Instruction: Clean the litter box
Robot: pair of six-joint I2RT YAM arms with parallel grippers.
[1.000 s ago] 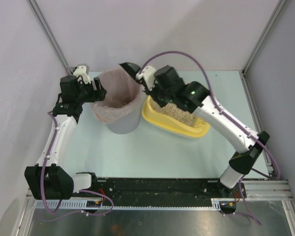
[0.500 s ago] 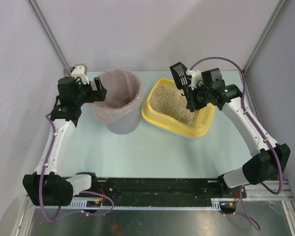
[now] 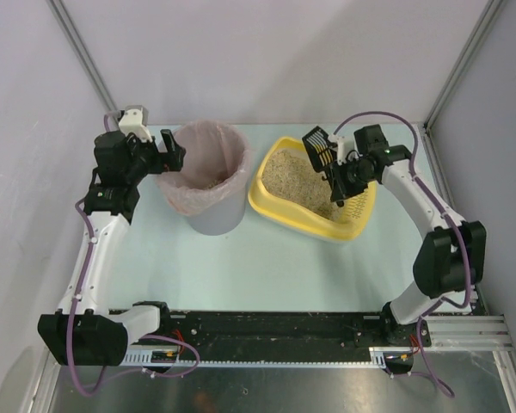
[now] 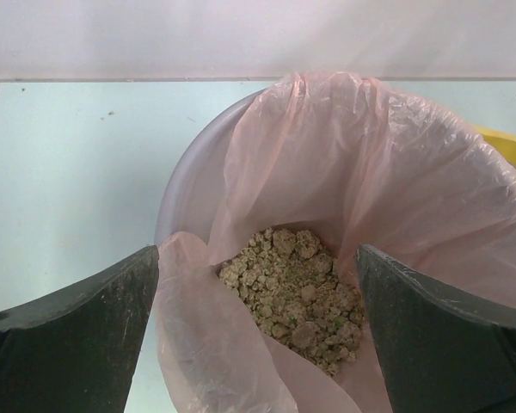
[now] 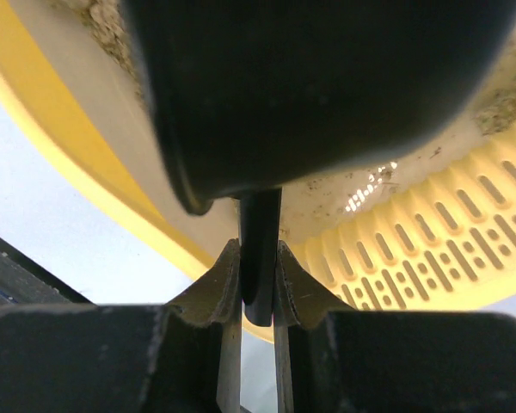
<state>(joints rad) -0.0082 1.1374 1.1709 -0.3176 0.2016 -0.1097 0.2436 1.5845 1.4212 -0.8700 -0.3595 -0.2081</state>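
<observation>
We see the left arm reaching up the left side of the table (image 3: 241, 258), bent at the elbow, with its wrist turned inward so the left gripper (image 3: 168, 151) points at the left rim of the grey bin (image 3: 213, 215). In the left wrist view its jaws stand spread wide with nothing between them but the bin's mouth, the pink liner (image 4: 396, 172) and the clumps (image 4: 292, 284) of litter lying at the bottom. We cannot tell whether the fingers (image 4: 69, 335) touch the liner. The right arm rises along the right edge of the table, folds at the elbow and reaches to the far side. There its wrist bends back toward the left, so the right gripper (image 3: 344, 176) hangs over the right end of the litter box (image 3: 292, 219). That gripper is pinched on the thin handle of the black scoop (image 3: 321, 148), whose slotted head stands tilted above the beige litter (image 3: 288, 176). The right wrist view shows the two fingers pressed against either side of the handle, with the slotted rim (image 5: 430, 258) of the yellow tray just below. The litter box sits on the table just to the right of the bin, its slotted end toward the right arm.
</observation>
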